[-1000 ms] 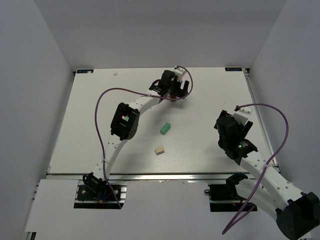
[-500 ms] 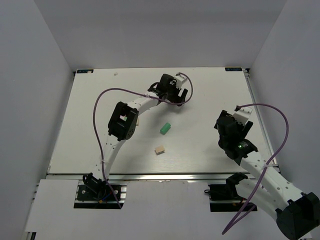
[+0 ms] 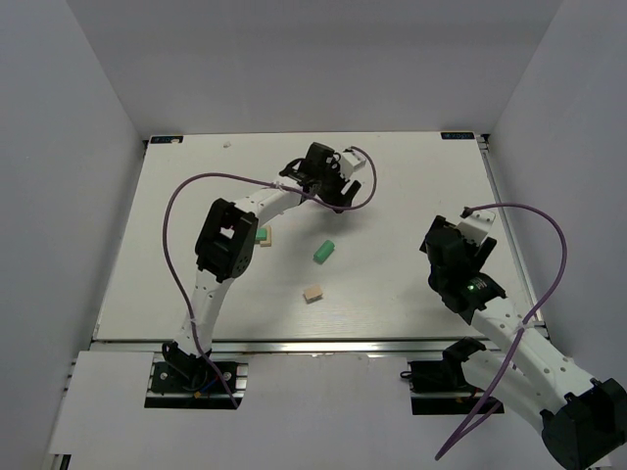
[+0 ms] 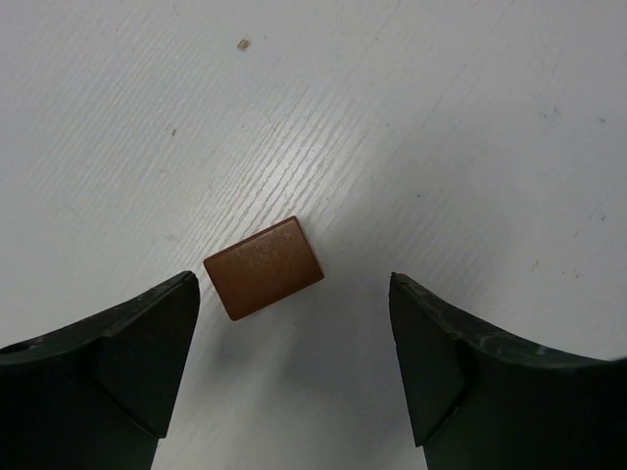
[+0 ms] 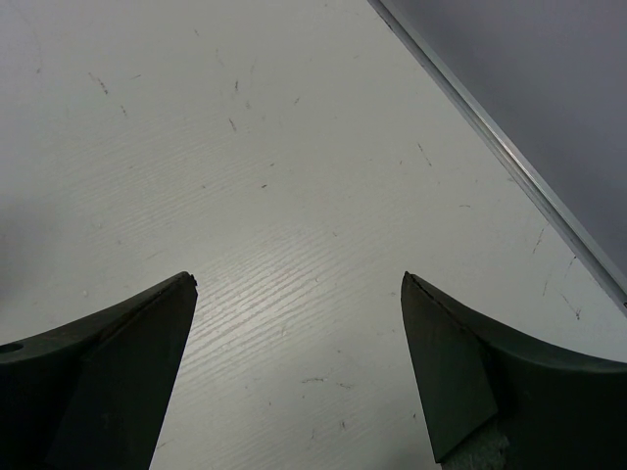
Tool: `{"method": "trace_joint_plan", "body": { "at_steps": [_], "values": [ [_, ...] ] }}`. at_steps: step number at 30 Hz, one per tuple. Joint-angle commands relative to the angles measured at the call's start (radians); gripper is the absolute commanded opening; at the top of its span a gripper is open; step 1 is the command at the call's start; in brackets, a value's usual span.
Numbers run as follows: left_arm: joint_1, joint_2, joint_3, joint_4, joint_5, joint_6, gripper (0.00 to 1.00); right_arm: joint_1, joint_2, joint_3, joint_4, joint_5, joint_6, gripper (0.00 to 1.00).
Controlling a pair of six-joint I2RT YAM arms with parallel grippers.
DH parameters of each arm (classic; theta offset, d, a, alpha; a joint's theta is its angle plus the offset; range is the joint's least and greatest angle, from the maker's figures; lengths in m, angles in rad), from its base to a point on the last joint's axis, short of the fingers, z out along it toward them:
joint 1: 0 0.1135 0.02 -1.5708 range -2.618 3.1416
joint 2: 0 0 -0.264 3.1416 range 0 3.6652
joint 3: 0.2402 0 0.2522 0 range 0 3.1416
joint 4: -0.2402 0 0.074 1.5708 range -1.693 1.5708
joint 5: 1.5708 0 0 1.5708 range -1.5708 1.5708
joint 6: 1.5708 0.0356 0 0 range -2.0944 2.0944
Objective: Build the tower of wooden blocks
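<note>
Wood block tower: not built yet. No block that I can see rests on another, and the pieces lie scattered on the white tabletop (image 3: 157, 284).
Leftmost pieces: a small mint-green wooden block (image 3: 259, 233) with a light tan wooden block (image 3: 267, 239) just beside it, seemingly touching, close by the left arm's elbow.
Near middle: a second light tan wooden cube (image 3: 313, 293), alone, toward the near edge.
Centre: a mint-green wooden oblong (image 3: 324, 251), its long axis slanting from near-left to far-right, well apart from both pincers.
Dark brown wooden block (image 4: 263, 267): flat on the tabletop at the far middle, hidden under the left wrist in the top view.
Left pincer (image 4: 292, 279): released, jaws spread to either side of the dark brown wooden block, neither touching it.
Key relation: the block sits between the jaws but off-centre, closer to the finger on the left of the wrist view. Its slightly longer side runs askew to the line between the fingers, so a straight close would probably meet corners first.
Nearer arm: the left, by far.
Right pincer (image 5: 297, 282): released, empty, over bare tabletop near the right edge, well apart from every block.
Likely step: picking up the brown piece.
</note>
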Motion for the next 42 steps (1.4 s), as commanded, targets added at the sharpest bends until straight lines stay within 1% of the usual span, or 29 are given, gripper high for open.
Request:
{"method": "trace_joint_plan", "body": {
  "at_steps": [1,4,7,8,9,10,11,12,14,15,17,20,21,23,27,31,35,37,40,41,42],
  "values": [
    [-0.003,-0.062,0.022,-0.032,0.003,0.069,0.86,-0.002,-0.01,-0.001,0.017,0.018,0.018,0.89],
    [-0.003,-0.044,0.051,-0.101,0.036,0.145,0.84,-0.002,-0.012,0.002,0.005,0.023,0.024,0.89],
    [-0.003,-0.041,0.059,-0.123,0.013,0.237,0.84,-0.003,-0.017,0.003,-0.001,0.021,0.03,0.89],
    [-0.003,-0.038,0.074,-0.152,0.01,0.266,0.88,-0.002,-0.018,0.003,-0.001,0.02,0.03,0.89],
    [-0.003,-0.033,0.091,-0.185,0.02,0.349,0.89,-0.003,-0.02,0.005,-0.003,0.018,0.03,0.89],
    [-0.003,-0.027,0.111,-0.221,0.042,0.384,0.89,-0.002,-0.02,0.005,-0.003,0.012,0.03,0.89],
    [-0.003,-0.01,0.135,-0.306,0.063,0.42,0.91,-0.003,-0.02,0.003,-0.003,0.011,0.028,0.89],
    [-0.001,-0.002,0.193,-0.349,0.089,0.502,0.91,-0.003,-0.02,0.002,-0.001,0.009,0.03,0.89],
    [-0.001,0.007,0.221,-0.456,0.134,0.591,0.91,-0.002,-0.015,0.002,-0.001,0.012,0.027,0.89],
    [0.0,0.005,0.223,-0.478,0.149,0.681,0.91,-0.002,-0.014,0.002,-0.003,0.014,0.028,0.89],
    [0.005,0.011,0.224,-0.515,0.184,0.754,0.91,-0.002,-0.006,0.006,-0.004,0.015,0.03,0.89],
    [0.025,0.028,0.261,-0.581,0.289,0.799,0.92,-0.002,0.005,0.009,-0.003,0.018,0.028,0.89],
    [0.028,0.039,0.27,-0.595,0.304,0.829,0.93,-0.002,0.012,0.011,-0.004,0.018,0.028,0.89],
    [0.034,0.05,0.289,-0.609,0.319,0.845,0.92,-0.002,0.019,0.015,-0.007,0.017,0.028,0.89],
    [0.043,0.07,0.302,-0.589,0.326,0.848,0.91,-0.003,0.032,0.017,-0.007,0.011,0.028,0.89],
    [0.045,0.106,0.33,-0.517,0.32,0.817,0.94,-0.002,0.043,0.026,-0.007,-0.006,0.021,0.89],
    [0.045,0.131,0.367,-0.488,0.312,0.794,0.94,-0.003,0.052,0.026,-0.006,-0.029,0.009,0.89],
    [0.045,0.125,0.367,-0.508,0.324,0.802,0.93,-0.003,0.062,0.025,0.002,-0.025,0.007,0.89],
    [0.043,0.09,0.353,-0.578,0.332,0.857,0.92,-0.002,0.077,0.032,-0.012,-0.012,0.004,0.89],
    [0.043,0.053,0.339,-0.587,0.333,0.885,0.91,-0.002,0.079,0.034,-0.012,-0.012,0.005,0.89],
    [0.043,0.03,0.291,-0.583,0.33,0.894,0.91,-0.002,0.08,0.032,-0.006,-0.011,0.004,0.89]
  ]
}}
